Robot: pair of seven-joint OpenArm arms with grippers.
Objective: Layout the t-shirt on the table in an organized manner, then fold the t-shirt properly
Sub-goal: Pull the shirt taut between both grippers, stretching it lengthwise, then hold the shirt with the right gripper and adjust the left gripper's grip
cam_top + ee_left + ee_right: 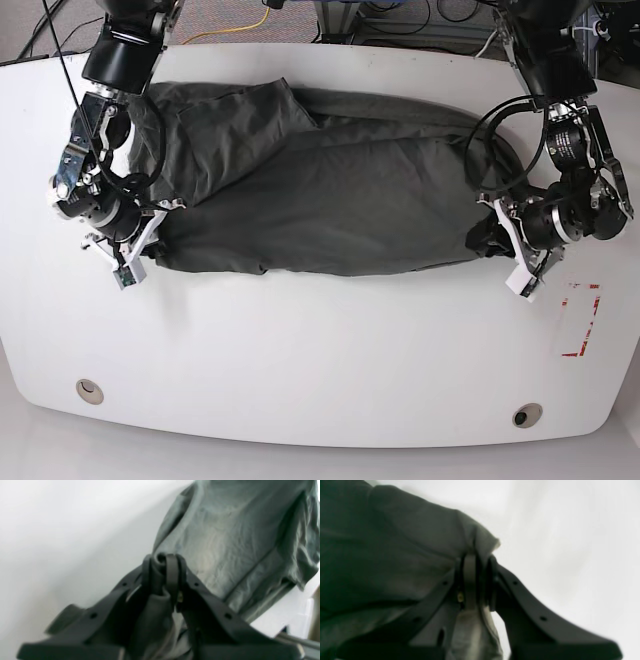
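Layout step in hand — wrinkled charcoal cloth t-shirt point(320, 195) stretched along far edge of glossy white table point(300, 380), left gripper point(165, 562) and right gripper point(476, 562) each pinching cloth. Next — lower flat, smooth, release.

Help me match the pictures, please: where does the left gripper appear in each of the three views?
Left wrist view: the left gripper sits at lower centre, shut on a bunched edge of the t-shirt.
Right wrist view: not in it; the gripper there is the right one.
Base view: at the right edge, at the shirt's end.
Shared landmark: the white table.
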